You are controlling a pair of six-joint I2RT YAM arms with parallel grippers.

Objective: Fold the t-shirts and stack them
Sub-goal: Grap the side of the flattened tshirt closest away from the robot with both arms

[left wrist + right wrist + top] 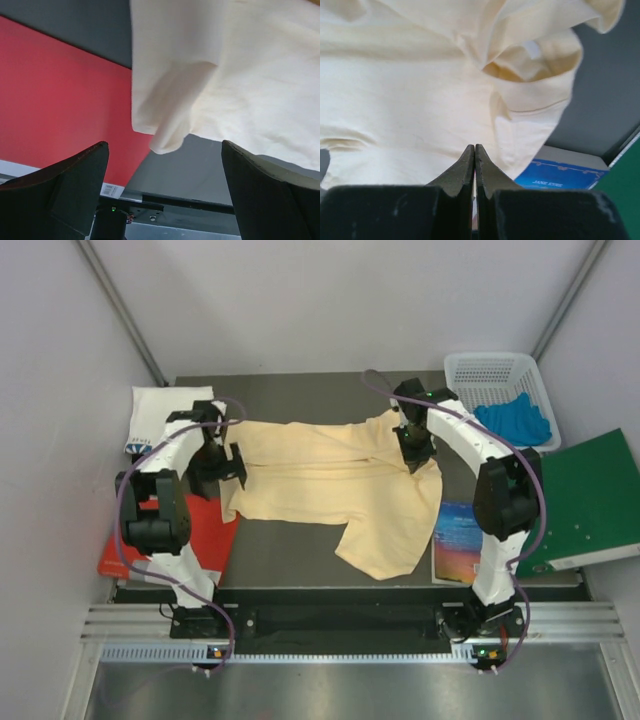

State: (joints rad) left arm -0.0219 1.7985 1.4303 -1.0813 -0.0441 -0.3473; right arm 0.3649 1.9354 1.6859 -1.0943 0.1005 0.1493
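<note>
Grippers working at the two ends of the peach-yellow t-shirt [330,475], one spread and one clenched.

Left gripper [164,165] is standing with its fingers spread wide and nothing between them, just beside the shirt's left end, probably so that this end is lying free on the table [300,395]. Right gripper [474,147] is pressing its fingers tightly together over the shirt's upper right part; I cannot tell whether any cloth is pinched there. The shirt is lying across the middle of the frame, roughly stretched between both arms, with one part trailing toward the lower centre, so it seems it is being laid out flat for folding. Beside its left end the red folder [210,535] is lying. In the upper left the white t-shirt [165,410] is resting already folded, probably waiting as the base of the stack.
</note>
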